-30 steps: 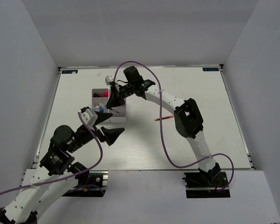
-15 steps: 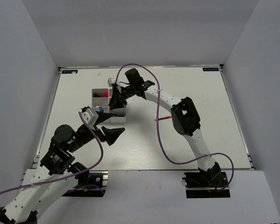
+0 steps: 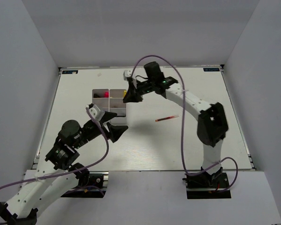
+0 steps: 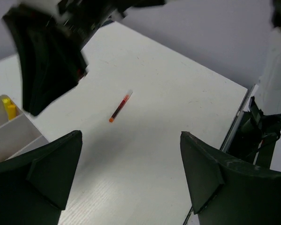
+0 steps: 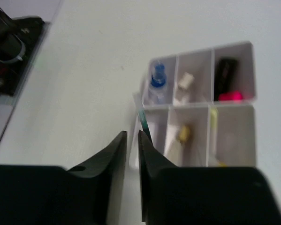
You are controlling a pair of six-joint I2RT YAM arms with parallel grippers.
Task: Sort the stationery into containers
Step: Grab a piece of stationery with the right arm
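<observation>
Pulled right gripper point(image 3: 130, 97) back off box point(image 3: 101, 90), jaws a slit apart w/ nothing between, held left gripper point(image 4: 131, 140) wide open & empty, w/ most stationery in cells, red pen point(image 3: 167, 118) loose on worktop point(image 3: 201, 140), unsorted.

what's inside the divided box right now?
The box holds a blue-capped item, small white block, black-and-pink item, green pen, yellow stick, pale yellow piece. Near ends of three cells are hidden behind the right gripper.

Robot lab cell: white table point(image 3: 145, 150) w/ grey walls point(image 3: 27, 70) round it (3 sides), purple cabling point(image 3: 182, 138).
</observation>
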